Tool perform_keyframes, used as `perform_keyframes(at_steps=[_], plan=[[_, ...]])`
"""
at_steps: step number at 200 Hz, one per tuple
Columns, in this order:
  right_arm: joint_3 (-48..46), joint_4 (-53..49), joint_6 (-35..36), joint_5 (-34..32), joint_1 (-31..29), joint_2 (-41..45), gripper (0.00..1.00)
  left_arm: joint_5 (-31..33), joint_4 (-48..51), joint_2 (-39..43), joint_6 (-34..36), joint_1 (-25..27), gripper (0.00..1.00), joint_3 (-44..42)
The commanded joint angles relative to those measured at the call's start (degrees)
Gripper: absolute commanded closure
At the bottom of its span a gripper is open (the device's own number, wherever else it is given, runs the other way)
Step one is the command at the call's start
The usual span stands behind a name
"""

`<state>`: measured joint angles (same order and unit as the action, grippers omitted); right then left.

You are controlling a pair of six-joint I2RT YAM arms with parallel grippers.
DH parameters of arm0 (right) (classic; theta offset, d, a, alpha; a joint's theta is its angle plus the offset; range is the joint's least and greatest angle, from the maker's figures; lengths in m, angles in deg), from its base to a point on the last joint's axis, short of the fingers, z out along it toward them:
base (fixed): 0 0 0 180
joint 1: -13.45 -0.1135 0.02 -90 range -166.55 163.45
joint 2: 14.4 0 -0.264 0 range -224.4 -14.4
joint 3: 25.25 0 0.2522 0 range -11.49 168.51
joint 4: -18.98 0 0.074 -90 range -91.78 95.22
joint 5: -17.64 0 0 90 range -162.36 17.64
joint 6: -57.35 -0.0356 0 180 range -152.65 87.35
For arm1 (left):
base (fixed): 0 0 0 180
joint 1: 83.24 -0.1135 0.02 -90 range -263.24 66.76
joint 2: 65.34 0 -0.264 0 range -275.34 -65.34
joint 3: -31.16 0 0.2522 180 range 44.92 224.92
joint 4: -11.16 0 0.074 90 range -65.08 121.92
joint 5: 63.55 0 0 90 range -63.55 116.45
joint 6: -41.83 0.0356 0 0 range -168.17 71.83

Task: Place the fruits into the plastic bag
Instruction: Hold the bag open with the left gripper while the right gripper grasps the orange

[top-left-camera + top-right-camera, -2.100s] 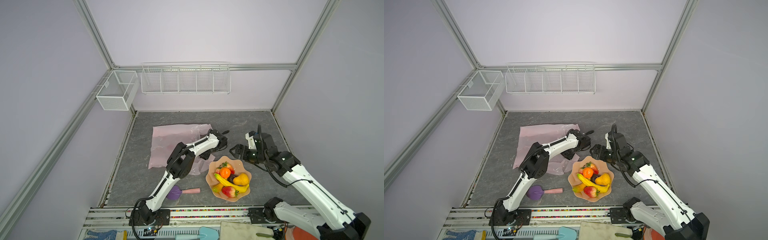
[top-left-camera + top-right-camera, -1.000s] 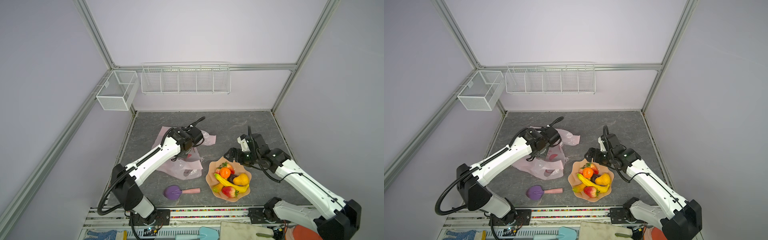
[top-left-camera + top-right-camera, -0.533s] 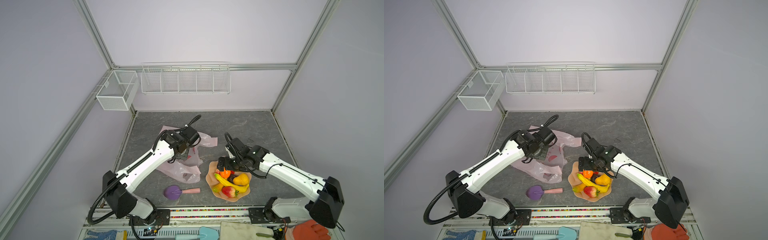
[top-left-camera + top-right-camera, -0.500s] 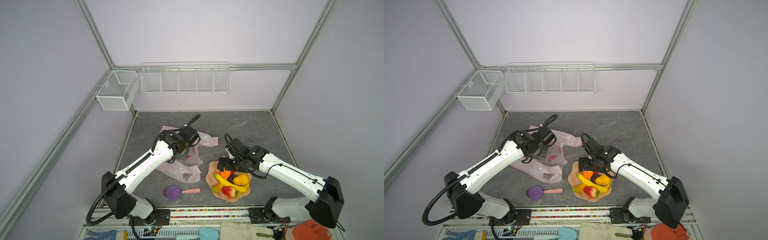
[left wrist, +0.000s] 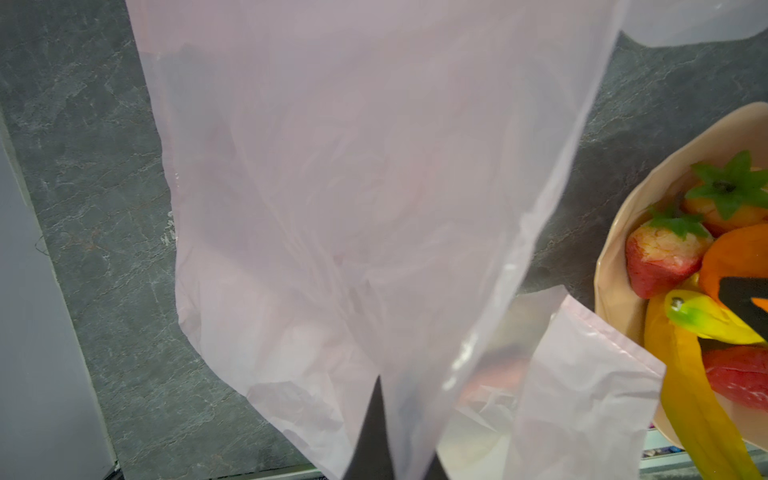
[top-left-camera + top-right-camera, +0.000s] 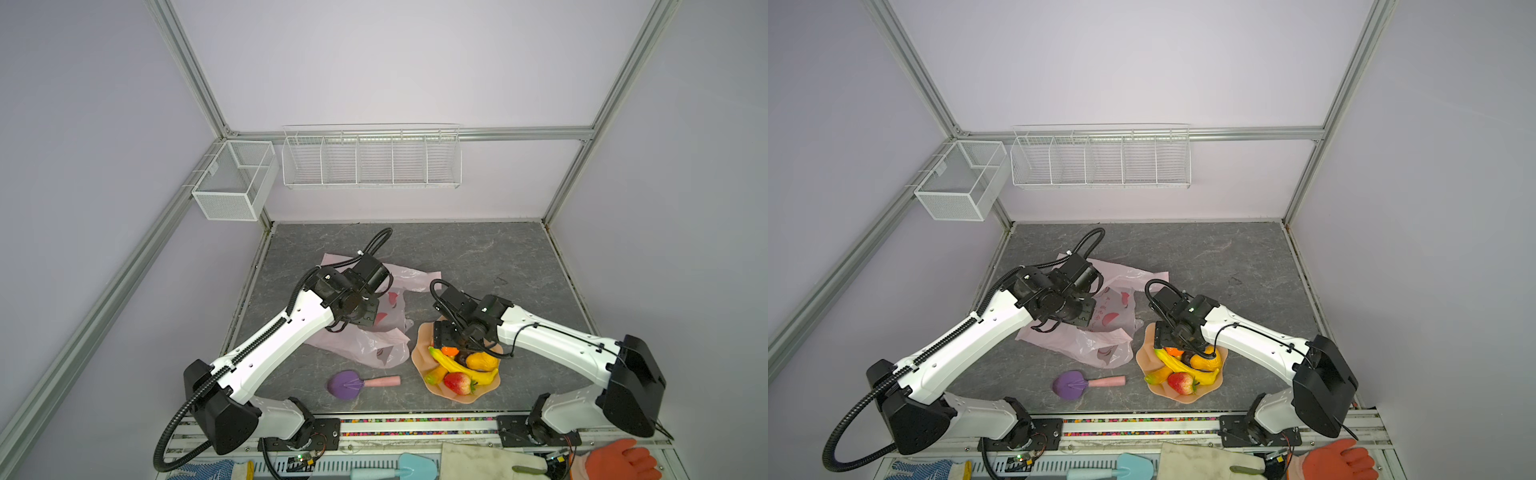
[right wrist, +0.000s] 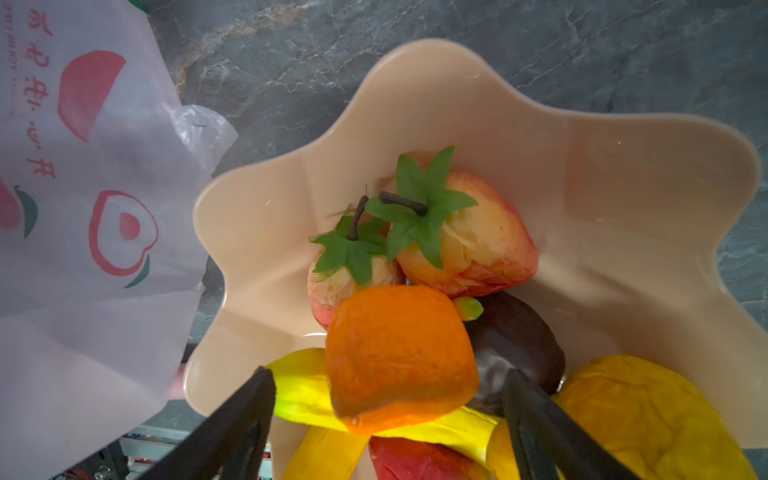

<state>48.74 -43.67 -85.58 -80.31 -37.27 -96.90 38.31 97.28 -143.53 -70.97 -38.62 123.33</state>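
Picking step: left hand (image 5: pixel 374 440) clamped on the bag (image 5: pixel 374 166); right hand (image 7: pixel 386 374), spread apart, straddles the orange (image 7: pixel 399 357) and should close on it next.

You've got the peach wavy-edged bowl (image 6: pixel 419 353) sitting on the grey marbled tabletop (image 6: pixel 478 257). Left of the bowl in both top views, close but apart, the purple scoop (image 6: pixel 353 383) lies flat with its pink handle pointing at the bowl. Well behind the bowl, a white wire rack (image 6: pixel 371 160) hangs on the back wall, with a mesh basket (image 6: pixel 235 180) further left. In front of the bowl, past the table edge, you see a white glove (image 6: pixel 486 463), an orange glove (image 6: pixel 623 461) and a pale blue spatula (image 6: pixel 399 465).
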Motion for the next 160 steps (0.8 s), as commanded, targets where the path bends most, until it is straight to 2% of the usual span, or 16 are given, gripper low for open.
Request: perform_keyframes(at_steps=[1,93,160], plan=[[-0.2,0.4,-3.0,-2.5,-0.3,-0.6,0.16,-0.5,-0.7,1.7,0.2,-0.3,1.0,-1.2],[-0.1,0.1,-3.0,-3.1,-0.4,-3.7,0.34,0.4,-1.0,2.0,-0.4,-0.4,1.0,-1.5],[2.2,-2.4,-2.3,-5.3,-0.3,-1.3,0.55,1.3,-0.6,2.3,-0.4,-0.5,1.0,-1.4]])
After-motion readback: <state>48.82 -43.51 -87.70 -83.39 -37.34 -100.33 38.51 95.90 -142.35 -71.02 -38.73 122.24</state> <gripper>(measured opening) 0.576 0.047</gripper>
